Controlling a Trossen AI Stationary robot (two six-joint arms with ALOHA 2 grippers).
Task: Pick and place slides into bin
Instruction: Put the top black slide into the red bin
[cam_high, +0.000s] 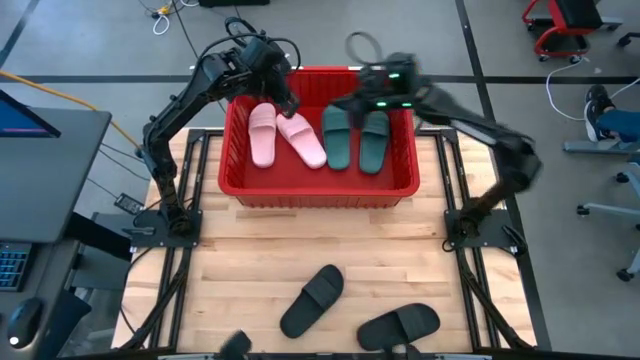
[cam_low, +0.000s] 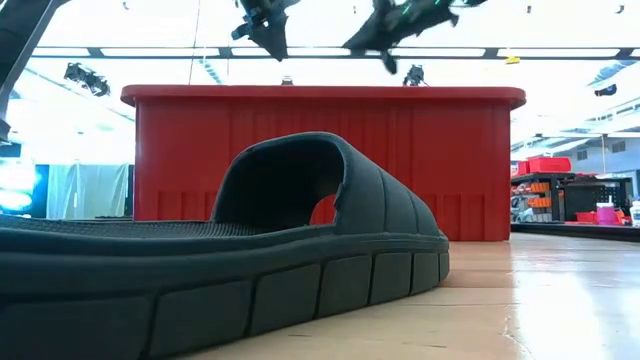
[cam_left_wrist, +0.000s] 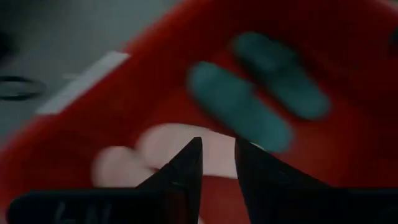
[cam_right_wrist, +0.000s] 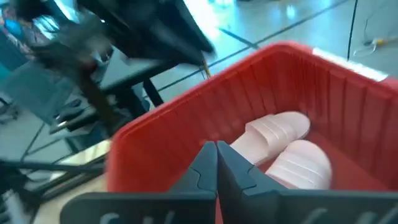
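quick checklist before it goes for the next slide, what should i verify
1. Pink slides inside the bin: ok.
2. Green slides inside the bin: ok.
3. Two black slides on the table, in the open: ok.
4. Left gripper empty, fingers slightly apart: ok.
5. Right gripper empty, fingers together: ok, must open to grasp.
6. Both grippers above the bin rim: ok.

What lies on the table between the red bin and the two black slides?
Nothing: in the high view only bare wood lies between the bin and the black slides.

Table (cam_high: 250, 250): bin (cam_high: 318, 185), 2 black slides (cam_high: 312, 300).
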